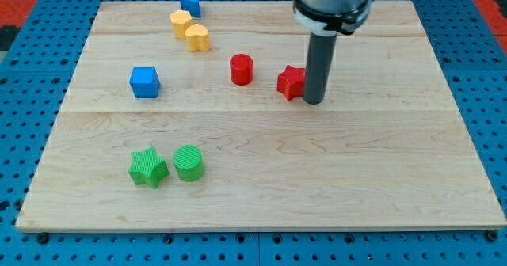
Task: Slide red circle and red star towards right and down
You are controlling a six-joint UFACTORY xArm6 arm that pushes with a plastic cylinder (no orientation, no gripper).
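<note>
A: Where is the rod's tip sitting relative to the two red pieces?

B: It is resting on the wooden board just to the view's right of the red star, touching it or very nearly so. The red circle is standing a little further to the view's left, slightly higher in the view, apart from the star.

A: So the tip is on the wrong side for a push to the right and down?

B: That is how it is looking. Both red blocks are lying to the view's left of the tip, while the target direction is running toward the view's right and bottom. As a judgement, the tip is needing to get round to the upper-left of the circle, so that a push could carry the circle into the star and drive both together.

A: Jaws?

B: There are none on this arm; it is ending in a plain dark rod, so nothing is opening or closing.

A: Anything in the path?

B: The green star and green circle are sitting low on the view's left, well apart from the red pieces.

A: Any writing or brand?

B: None is showing legibly anywhere.
</note>
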